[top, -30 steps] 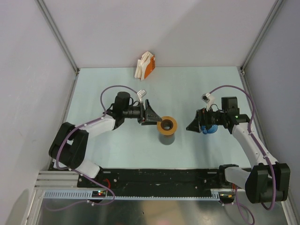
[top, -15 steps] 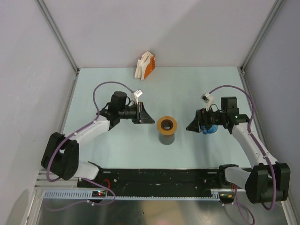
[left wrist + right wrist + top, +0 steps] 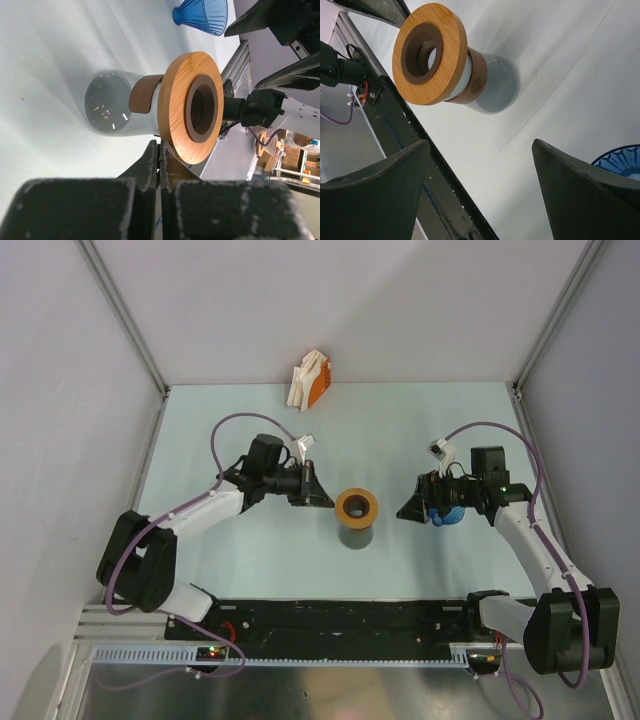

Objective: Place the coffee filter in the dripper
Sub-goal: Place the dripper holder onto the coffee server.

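Pale blue table, grey walls; left tool closed empty, right tool gaping, holding nothing

- End effector: jaws wide apart, nothing between the dark fingers.
- Grey cup capped by a wooden ring: ahead of the fingertips, well apart, on the pale surface.
- Blue dripper: rim just beside one finger, outside the gap.
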`<state>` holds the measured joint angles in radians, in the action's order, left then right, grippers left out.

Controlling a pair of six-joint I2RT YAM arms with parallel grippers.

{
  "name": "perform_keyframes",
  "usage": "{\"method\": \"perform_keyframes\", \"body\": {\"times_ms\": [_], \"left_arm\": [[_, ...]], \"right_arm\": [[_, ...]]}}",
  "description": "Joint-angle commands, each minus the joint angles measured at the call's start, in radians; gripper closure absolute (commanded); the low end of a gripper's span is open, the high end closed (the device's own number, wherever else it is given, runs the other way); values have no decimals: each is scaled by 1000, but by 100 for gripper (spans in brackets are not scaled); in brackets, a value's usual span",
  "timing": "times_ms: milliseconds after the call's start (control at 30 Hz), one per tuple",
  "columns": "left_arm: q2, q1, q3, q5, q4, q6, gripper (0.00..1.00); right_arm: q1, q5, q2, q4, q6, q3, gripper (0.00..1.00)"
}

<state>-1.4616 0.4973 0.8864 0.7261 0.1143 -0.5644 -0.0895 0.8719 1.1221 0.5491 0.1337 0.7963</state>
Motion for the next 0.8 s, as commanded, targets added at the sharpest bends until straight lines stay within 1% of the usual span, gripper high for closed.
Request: {"method": "perform_keyframes", "body": {"times_ms": [0, 100, 233, 300, 367, 433, 500, 533, 567, 600, 633, 667, 767], "left_arm": [[-1, 22, 45, -3, -7, 31, 99], [0, 24, 47, -3, -8, 34, 99], [6, 28, 47, 6, -8, 40, 95], [10, 27, 45, 0, -5, 43, 89], [18, 22, 41, -11, 10, 58, 75], [38, 1, 35, -18, 25, 77, 58], [83, -33, 25, -26, 36, 114, 40], [109, -53, 19, -45, 42, 141, 29], [153, -68, 9, -62, 46, 175, 22], [189, -85, 2, -97, 50, 202, 11], [243, -95, -8, -132, 57, 234, 6], [288, -109, -14, -169, 65, 258, 3], [395, -161, 5, -230, 144, 326, 1]], "right_arm": [[-3, -1, -8, -15, 3, 9, 11], [-4, -1, -7, -15, 3, 9, 11], [-4, -3, -10, -14, 3, 9, 11], [-4, -6, -12, -14, 4, 9, 11], [2, -11, -20, -14, 11, 11, 11], [22, -29, -31, 15, 51, 25, 11], [58, -65, -44, 92, 118, 58, 11], [92, -84, -52, 123, 149, 73, 11], [119, -104, -60, 161, 189, 91, 11], [154, -118, -71, 190, 228, 110, 11], [182, -135, -81, 223, 255, 124, 11], [213, -148, -92, 246, 281, 139, 11], [277, -220, -99, 297, 311, 156, 11]]}}
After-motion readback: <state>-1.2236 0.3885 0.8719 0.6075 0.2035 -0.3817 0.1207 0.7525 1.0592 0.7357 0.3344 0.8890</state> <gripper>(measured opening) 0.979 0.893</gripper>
